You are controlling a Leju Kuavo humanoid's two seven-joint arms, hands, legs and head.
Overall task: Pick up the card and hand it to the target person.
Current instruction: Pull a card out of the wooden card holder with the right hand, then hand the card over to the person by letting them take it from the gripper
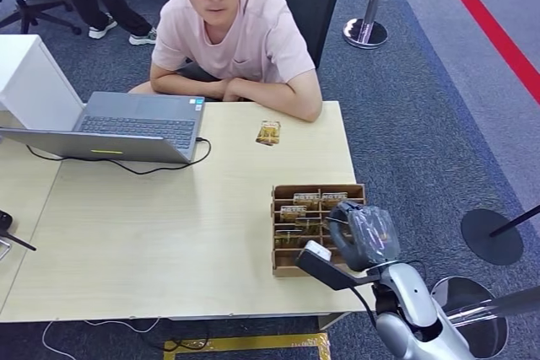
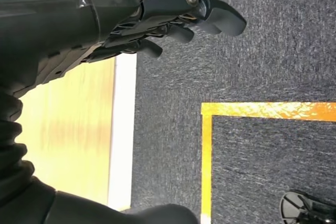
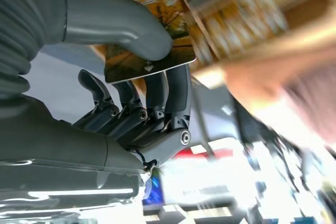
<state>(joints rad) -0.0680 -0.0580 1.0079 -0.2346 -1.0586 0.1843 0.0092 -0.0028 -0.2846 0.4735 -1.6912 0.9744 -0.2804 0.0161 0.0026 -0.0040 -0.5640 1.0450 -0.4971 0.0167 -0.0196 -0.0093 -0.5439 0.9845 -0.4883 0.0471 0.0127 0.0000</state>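
1. We look down on a pale wood-grain table [image 1: 159,233] with a smooth, matte top, standing on dark blue-grey carpet.
2. Near the table's right front corner sits a shallow brown tray [image 1: 280,208], cardboard-like and split into narrow rows that hold small printed cards.
3. Our right hand [image 1: 363,238] hovers over the tray's right side; it is grey, under a clear glossy cover, on a silver arm with a black link at the wrist.
4. In the right wrist view, this hand [image 3: 138,77] pinches a card [image 3: 158,35] flat between the thick smooth thumb above and the dark fingers [image 3: 176,90] below. The card is thin, glossy and rectangular, printed in yellow and brown, and it sits just off the tray's rows.
5. Another card [image 1: 268,132] lies flat on the table in front of the person [image 1: 235,31], who sits at the far edge in a pink shirt with arms folded on the top.
6. A grey laptop [image 1: 127,128] lies open at the left, with a black cable curving beside it.
7. Our left hand [image 2: 170,22] hangs beside the table edge over the carpet, its dark fingers loosely extended, holding nothing.
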